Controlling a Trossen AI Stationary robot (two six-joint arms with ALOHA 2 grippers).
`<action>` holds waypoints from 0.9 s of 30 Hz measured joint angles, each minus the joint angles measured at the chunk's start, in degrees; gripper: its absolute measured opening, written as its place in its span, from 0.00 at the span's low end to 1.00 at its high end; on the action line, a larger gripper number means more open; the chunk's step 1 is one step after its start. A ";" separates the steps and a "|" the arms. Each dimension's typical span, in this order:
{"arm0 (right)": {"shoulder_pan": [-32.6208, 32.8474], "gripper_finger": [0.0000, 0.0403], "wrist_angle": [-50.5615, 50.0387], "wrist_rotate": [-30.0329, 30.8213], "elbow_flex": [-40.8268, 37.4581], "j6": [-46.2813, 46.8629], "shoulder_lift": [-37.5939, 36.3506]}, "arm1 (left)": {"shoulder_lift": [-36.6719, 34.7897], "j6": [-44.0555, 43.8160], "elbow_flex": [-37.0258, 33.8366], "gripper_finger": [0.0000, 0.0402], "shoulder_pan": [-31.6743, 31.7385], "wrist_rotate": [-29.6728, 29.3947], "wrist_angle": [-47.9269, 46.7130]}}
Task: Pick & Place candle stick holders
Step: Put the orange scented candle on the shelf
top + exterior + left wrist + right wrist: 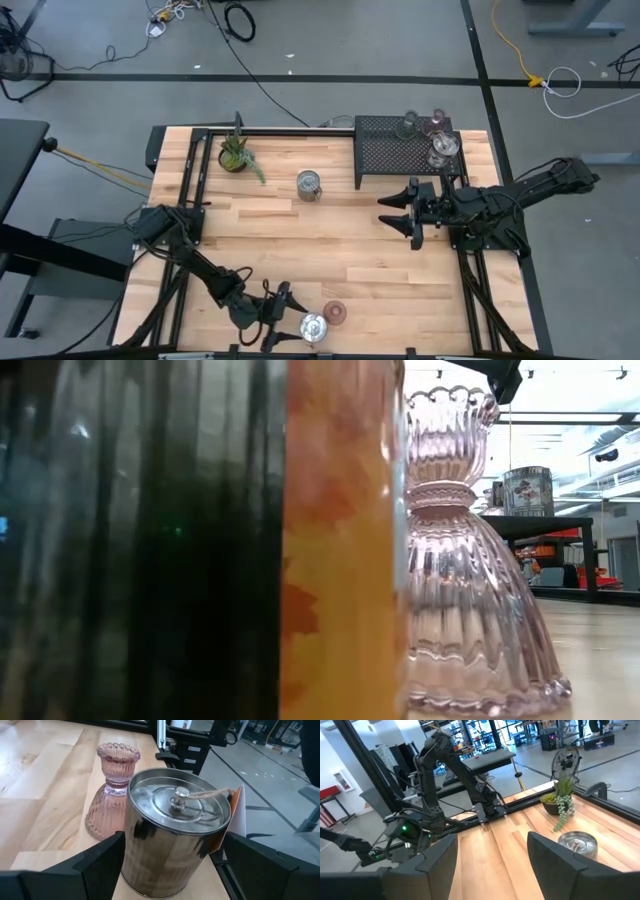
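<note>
Two glass candle stick holders (428,135) and a silver tin already stood on the black mesh tray (385,158) at the tabletop's (350,250) far right corner. The left end effector (170,865), fingers spread wide, straddled a silver tin holder (175,830) at the near edge without yet pinching it, a pink ribbed glass holder (112,790) just beside. Another silver tin (309,185) waited mid-table. The right end effector (408,212) hovered spread and empty near the tray.
</note>
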 joint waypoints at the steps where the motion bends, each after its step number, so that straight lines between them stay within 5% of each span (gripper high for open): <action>1: 0.08 0.60 0.00 0.01 0.01 0.00 0.00 | 0.00 0.00 0.00 0.84 0.00 -0.04 0.04; 27: 0.33 0.60 -0.18 -0.05 -0.01 1.53 5.66 | -0.03 0.06 0.00 0.84 8.02 -12.81 -1.75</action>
